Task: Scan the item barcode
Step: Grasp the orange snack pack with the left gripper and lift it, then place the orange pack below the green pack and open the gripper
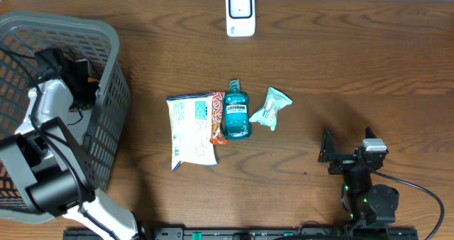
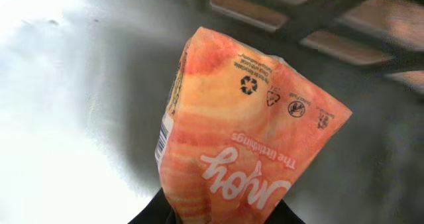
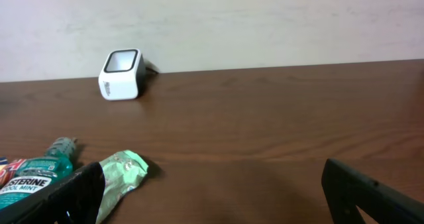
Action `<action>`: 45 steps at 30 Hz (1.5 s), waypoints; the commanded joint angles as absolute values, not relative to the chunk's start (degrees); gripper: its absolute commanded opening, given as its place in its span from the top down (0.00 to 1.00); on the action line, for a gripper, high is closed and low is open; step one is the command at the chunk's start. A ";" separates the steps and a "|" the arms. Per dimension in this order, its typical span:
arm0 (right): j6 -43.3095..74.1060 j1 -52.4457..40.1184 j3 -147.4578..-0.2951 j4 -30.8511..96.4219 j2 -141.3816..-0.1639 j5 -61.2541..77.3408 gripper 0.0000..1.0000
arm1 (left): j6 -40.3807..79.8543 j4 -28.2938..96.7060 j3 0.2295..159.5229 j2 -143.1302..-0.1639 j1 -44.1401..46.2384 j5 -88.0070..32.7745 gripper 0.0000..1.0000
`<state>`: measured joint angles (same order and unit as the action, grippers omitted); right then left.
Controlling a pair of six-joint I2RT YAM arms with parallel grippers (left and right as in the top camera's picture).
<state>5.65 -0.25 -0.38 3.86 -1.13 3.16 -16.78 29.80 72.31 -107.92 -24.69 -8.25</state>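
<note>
Inside the grey basket [image 1: 106,41] at the far left, my left gripper [image 1: 71,80] holds an orange packet [image 2: 245,131] with white lettering. In the left wrist view the packet fills the middle and its lower end is pinched between the dark jaws of that gripper [image 2: 225,216]. A barcode strip [image 2: 163,136] shows on the packet's left edge. The white scanner [image 1: 240,13] stands at the table's far edge, and the right wrist view has the scanner [image 3: 121,74] at upper left. My right gripper [image 1: 339,155] rests open and empty at the front right.
A white snack bag [image 1: 190,130], a teal Listerine bottle [image 1: 237,112] and a small green packet [image 1: 272,107] lie mid-table. The basket's mesh walls surround the left gripper. A black cable [image 1: 418,190] runs from the right gripper.
</note>
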 commanded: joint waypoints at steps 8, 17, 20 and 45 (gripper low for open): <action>5.72 -0.58 -0.32 4.10 -1.15 3.11 0.01 | -2.26 26.76 72.36 -76.18 -24.47 -8.38 0.93; 5.72 -0.58 -0.32 4.12 -1.15 3.11 0.01 | 11.73 25.52 72.34 -61.17 -16.82 -39.62 0.93; 5.72 -0.58 -0.32 4.10 -1.15 3.11 0.01 | 11.60 29.23 72.34 -61.49 -8.03 -43.44 0.92; 5.72 -0.58 -0.32 4.10 -1.15 3.11 0.01 | 11.49 24.64 70.50 -101.73 40.53 -32.42 0.93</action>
